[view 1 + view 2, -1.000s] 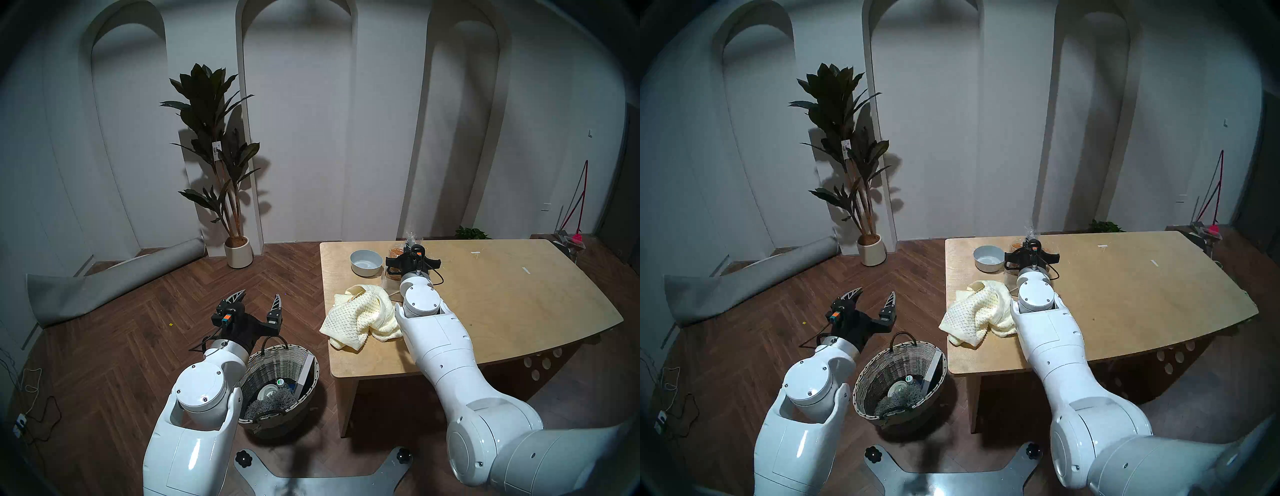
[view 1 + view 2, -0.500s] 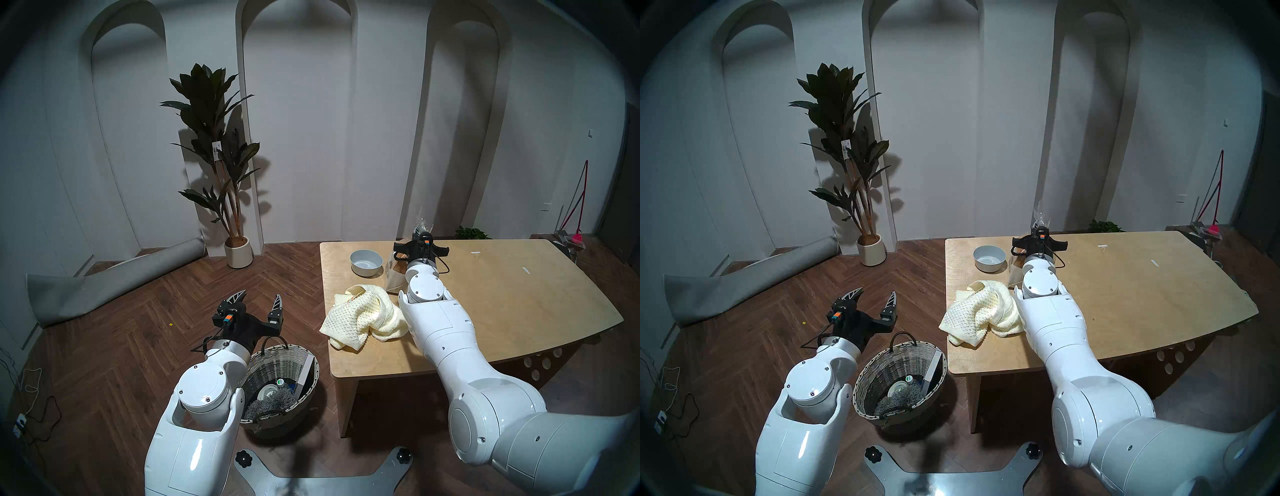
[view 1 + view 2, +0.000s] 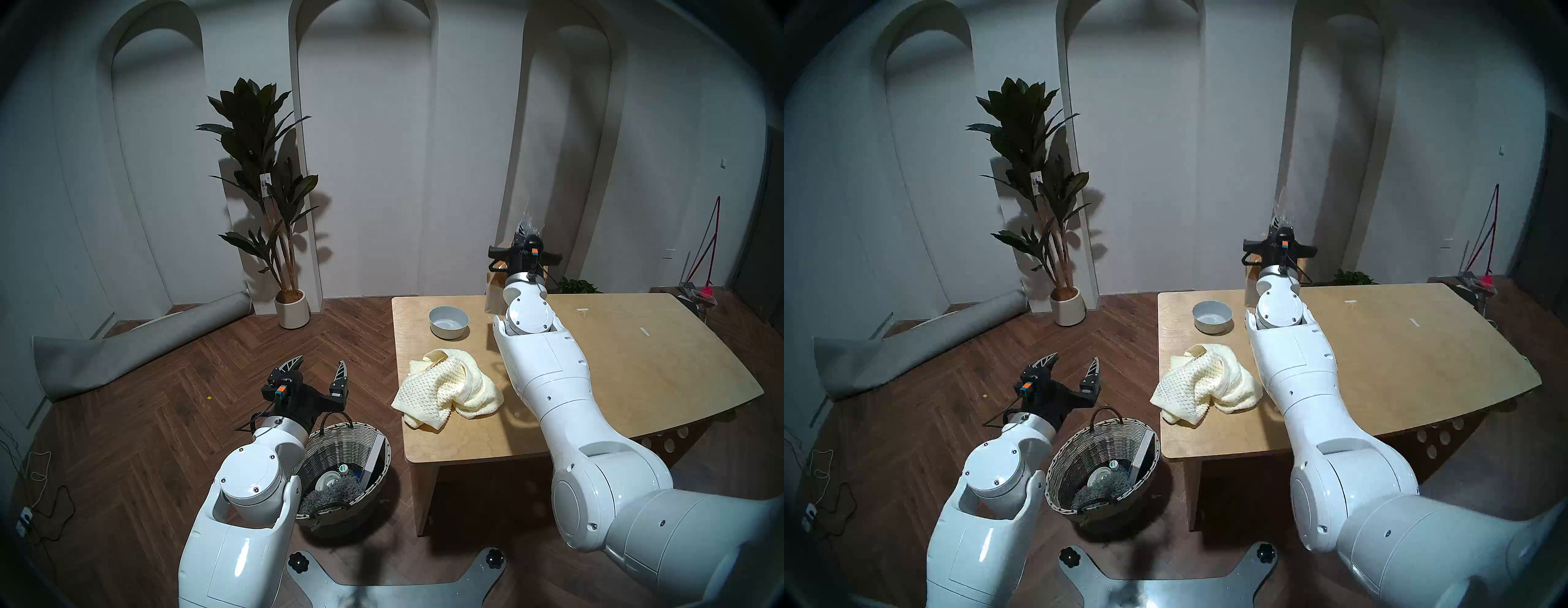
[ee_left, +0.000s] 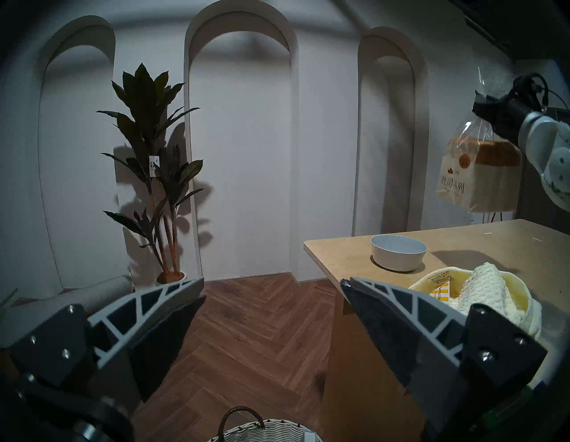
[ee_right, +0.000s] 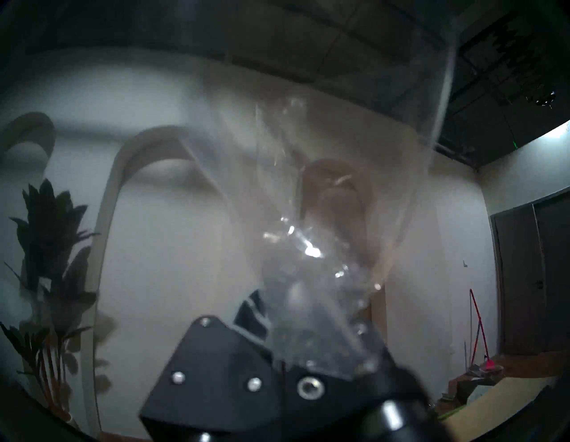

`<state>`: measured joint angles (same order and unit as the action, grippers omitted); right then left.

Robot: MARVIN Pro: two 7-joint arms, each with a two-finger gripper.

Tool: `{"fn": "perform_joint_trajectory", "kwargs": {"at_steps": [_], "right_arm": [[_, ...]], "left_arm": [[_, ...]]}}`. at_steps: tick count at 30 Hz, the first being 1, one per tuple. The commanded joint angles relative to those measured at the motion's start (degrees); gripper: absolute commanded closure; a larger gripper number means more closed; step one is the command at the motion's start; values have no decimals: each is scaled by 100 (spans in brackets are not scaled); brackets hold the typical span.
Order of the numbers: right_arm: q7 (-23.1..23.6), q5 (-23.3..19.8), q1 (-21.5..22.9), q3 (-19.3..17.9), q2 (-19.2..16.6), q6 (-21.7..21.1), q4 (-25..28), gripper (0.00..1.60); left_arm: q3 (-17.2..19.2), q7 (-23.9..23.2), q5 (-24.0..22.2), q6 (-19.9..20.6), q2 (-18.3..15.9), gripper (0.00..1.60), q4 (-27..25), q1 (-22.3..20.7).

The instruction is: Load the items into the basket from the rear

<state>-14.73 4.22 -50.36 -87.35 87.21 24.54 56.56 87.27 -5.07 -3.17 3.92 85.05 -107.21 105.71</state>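
My right gripper (image 3: 525, 237) is shut on the twisted neck of the clear plastic bag holding the brown bread loaf (image 4: 481, 176). The loaf hangs above the far part of the wooden table (image 3: 636, 361). In the right wrist view the bag neck (image 5: 308, 262) covers part of the gripper's fingers. The cream-yellow towel (image 3: 445, 392) lies crumpled near the table's left edge. The pale bowl (image 3: 448, 322) stands behind it. The wicker basket (image 3: 339, 441) stands on the floor left of the table. My left gripper (image 3: 320, 369) is open and empty, just beyond the basket.
The basket holds a grey shaggy cloth (image 3: 335, 494), a flat white box (image 3: 375, 456) and small round things. A potted plant (image 3: 292, 308) and a rolled grey mat (image 3: 127, 352) are by the back wall. The robot's base plate (image 3: 394, 586) is at the front.
My right gripper has risen with the bread bag, lifting the loaf off the table and toward the far edge. The left arm, towel and bowl have not moved.
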Motion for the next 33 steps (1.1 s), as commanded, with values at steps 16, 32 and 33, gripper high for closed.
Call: {"fn": "perform_joint_trajectory", "kwargs": {"at_steps": [16, 32, 33], "right_arm": [[482, -627, -956, 1245, 1307, -161, 1486, 160], [324, -1708, -1419, 2683, 1315, -168, 1171, 160], [283, -1711, -1384, 2712, 1378, -142, 1083, 160]], "left_arm": [[431, 326, -86, -209, 58, 0, -254, 210], [717, 615, -108, -562, 149, 0, -507, 684], [719, 621, -108, -577, 150, 0, -513, 697]]}}
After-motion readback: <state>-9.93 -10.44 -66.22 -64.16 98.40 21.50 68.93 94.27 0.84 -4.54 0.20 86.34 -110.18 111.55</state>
